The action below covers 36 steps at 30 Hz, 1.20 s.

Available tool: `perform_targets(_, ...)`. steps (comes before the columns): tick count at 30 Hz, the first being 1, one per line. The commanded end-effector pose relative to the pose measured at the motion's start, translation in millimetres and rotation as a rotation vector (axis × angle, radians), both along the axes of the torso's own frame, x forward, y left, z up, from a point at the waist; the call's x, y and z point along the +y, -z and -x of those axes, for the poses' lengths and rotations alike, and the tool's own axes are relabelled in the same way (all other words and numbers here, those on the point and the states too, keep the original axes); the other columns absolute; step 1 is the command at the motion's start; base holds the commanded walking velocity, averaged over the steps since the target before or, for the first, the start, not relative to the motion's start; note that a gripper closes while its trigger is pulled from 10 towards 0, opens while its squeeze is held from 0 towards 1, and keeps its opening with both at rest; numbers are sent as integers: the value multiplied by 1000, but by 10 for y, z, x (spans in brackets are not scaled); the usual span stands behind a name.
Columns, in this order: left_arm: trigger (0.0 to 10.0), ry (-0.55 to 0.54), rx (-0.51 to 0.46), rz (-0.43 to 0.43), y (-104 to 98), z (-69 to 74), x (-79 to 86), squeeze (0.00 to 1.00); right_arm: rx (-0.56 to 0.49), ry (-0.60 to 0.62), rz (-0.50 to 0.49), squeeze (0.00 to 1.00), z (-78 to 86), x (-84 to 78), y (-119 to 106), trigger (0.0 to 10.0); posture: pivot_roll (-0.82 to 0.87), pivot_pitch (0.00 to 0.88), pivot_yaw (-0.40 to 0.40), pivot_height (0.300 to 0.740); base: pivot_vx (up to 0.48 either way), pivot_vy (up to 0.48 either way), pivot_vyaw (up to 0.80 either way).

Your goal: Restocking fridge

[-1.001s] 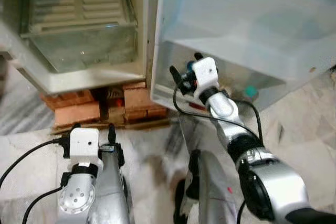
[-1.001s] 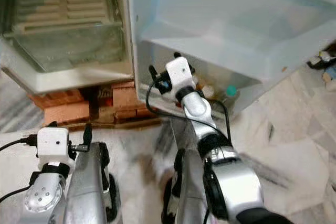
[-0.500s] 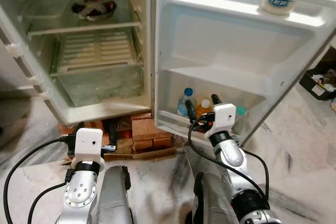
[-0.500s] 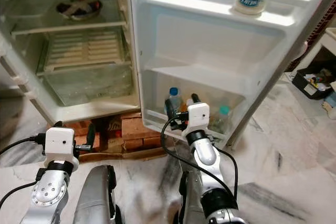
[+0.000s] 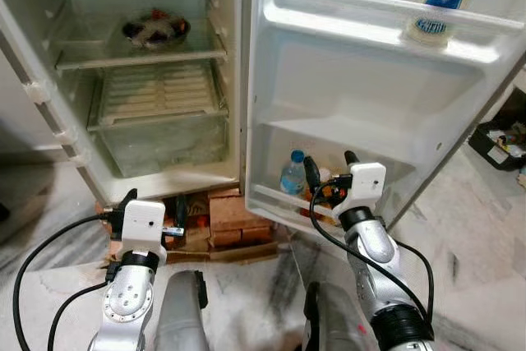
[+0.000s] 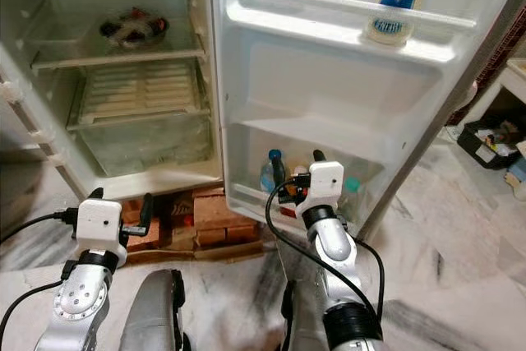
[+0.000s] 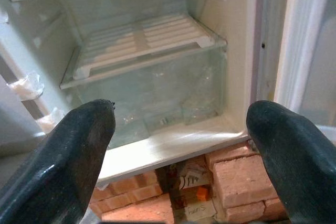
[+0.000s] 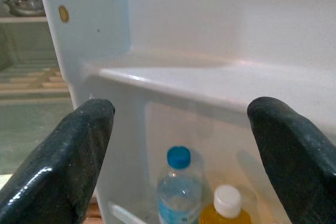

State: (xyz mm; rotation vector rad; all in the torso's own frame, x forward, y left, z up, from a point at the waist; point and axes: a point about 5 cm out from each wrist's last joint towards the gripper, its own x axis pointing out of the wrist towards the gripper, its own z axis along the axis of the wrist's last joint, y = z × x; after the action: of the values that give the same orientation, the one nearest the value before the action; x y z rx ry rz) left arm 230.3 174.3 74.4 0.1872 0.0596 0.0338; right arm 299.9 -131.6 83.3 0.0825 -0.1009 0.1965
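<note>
The fridge stands open with its door (image 5: pixel 370 80) swung to the right. The door's bottom shelf holds a blue-capped water bottle (image 5: pixel 292 174), an orange bottle with a white cap (image 8: pixel 226 211) and a teal-capped bottle (image 6: pixel 352 185). My right gripper (image 5: pixel 329 160) is open just in front of that shelf and holds nothing. My left gripper (image 5: pixel 152 203) is also open and empty. It is low before the clear crisper drawer (image 7: pixel 152 93). A white bottle with a blue label (image 5: pixel 436 6) stands on the upper door shelf. A bowl (image 5: pixel 154 29) rests on an inner shelf.
The fridge sits on red bricks (image 5: pixel 234 215) above a marble floor (image 5: pixel 468 228). A black crate (image 5: pixel 501 133) of small items lies on the floor at the far right. The open door's outer edge (image 5: pixel 460 133) slants down on my right side.
The camera has tilted up, so more of the fridge and the upper door shelf shows. My right gripper stays open by the lower door shelf. The left gripper has risen.
</note>
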Motion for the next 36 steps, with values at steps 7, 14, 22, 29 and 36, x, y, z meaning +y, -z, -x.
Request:
perform_targets(7,10000,23,-10,-8,-3,-34,-37,0,-10,26,2,0,2,-78,-97,10000,118,0,-42,691,0,0,0)
perform_targets(14,10000,28,-5,-11,6,-65,-91,0,3,35,2,0,15,-105,-86,10000,113,0,-42,736,0,0,0)
perform_targets(22,10000,33,-5,-20,11,-75,-107,0,28,19,3,0,30,-95,-68,10000,110,0,-46,740,0,0,0)
perform_targets(29,10000,28,9,-26,32,-67,-114,0,89,-10,11,0,64,-64,28,10000,107,0,-47,740,0,0,0)
perform_targets(36,10000,19,15,-27,40,-60,-95,0,118,-24,8,0,86,-32,76,10000,108,0,-47,740,-191,0,0)
